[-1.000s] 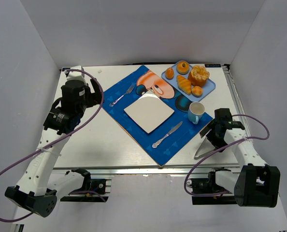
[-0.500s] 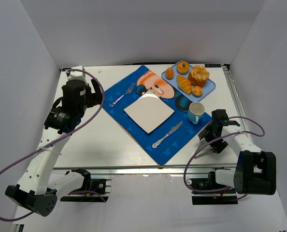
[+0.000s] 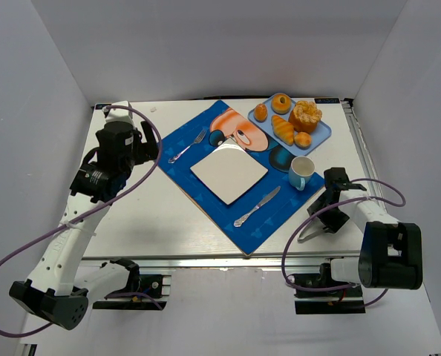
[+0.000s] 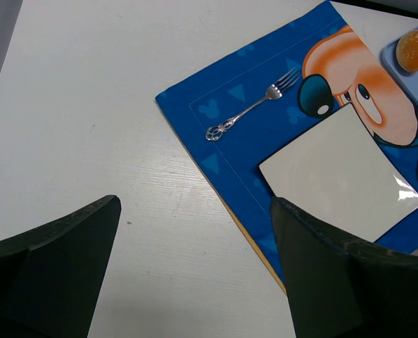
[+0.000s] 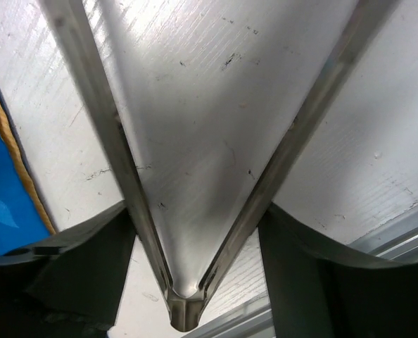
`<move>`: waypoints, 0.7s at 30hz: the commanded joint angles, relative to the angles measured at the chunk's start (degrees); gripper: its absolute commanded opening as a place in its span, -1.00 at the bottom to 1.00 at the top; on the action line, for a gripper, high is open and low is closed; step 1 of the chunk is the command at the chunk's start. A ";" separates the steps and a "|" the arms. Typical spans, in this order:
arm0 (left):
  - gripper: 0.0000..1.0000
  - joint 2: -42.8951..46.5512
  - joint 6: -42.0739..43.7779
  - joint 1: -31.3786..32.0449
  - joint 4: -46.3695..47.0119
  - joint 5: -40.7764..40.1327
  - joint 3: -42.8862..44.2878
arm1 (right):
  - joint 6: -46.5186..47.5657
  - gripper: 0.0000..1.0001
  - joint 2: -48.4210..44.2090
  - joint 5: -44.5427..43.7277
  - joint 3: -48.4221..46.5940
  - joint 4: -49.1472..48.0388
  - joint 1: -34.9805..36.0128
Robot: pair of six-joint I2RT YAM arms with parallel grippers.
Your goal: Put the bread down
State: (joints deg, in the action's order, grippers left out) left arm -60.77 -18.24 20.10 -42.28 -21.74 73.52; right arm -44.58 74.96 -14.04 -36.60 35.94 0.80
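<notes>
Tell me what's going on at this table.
The right hand is closing around a pair of metal tongs low over the table, right of the blue placemat. The left hand hangs open above the table's left side, holding nothing. The bread sits untouched on the blue tray at the far right with other pastries, and the white square plate on the placemat is empty.

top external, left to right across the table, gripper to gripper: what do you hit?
left gripper → fork → white square plate → mug → right gripper, closing on the tongs. Knife and pastry tray are left out.
</notes>
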 commanded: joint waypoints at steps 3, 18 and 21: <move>0.96 0.13 0.49 0.21 -0.26 -0.76 0.40 | -1.39 0.32 -0.42 0.33 0.92 -2.03 -0.09; 0.96 1.09 -1.01 1.96 2.12 1.17 -0.30 | 8.28 0.28 -13.26 -3.62 -26.23 24.34 -0.09; 0.96 1.18 -1.18 2.92 2.38 1.17 -0.39 | 9.51 0.27 -13.52 -3.97 -29.48 26.98 -0.18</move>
State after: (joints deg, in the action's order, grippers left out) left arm -60.88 -18.81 22.04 -41.30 -21.39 73.52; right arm -37.74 62.06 -16.19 -62.57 56.47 0.75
